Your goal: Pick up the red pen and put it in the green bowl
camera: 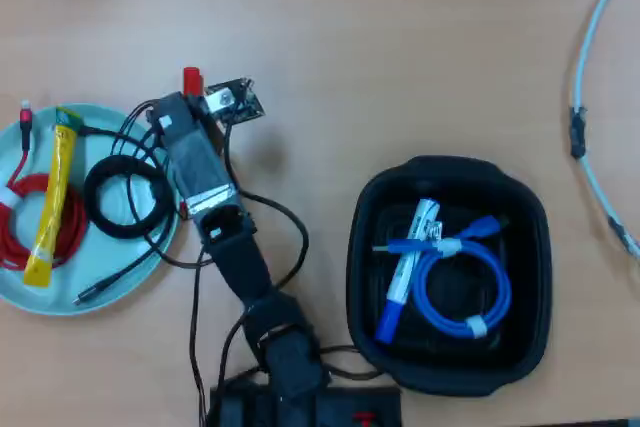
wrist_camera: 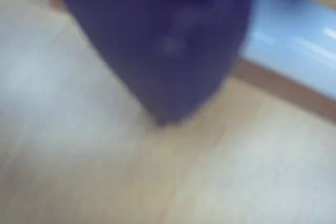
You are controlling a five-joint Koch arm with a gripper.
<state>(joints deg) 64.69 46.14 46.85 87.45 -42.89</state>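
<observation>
1. we see the red pen (camera: 190, 79) only as a red cap poking out from under the gripper (camera: 200, 97), on the table (camera: 400, 47) just right of the green bowl (camera: 12, 287) in the overhead view.
2. fingers: we can't tell. the wrist view is a blur, one dark jaw filling it, the white barrel (wrist_camera: 294, 40) behind.
3. we'd say the grasp is the step now: straddle the barrel squarely, close firmly, lift level.
4. the arm reaches from the bottom edge up and left, wrist low over the pen.
5. the bowl already holds a yellow tube (camera: 50, 197) and cables, so drop clear of them.
</observation>
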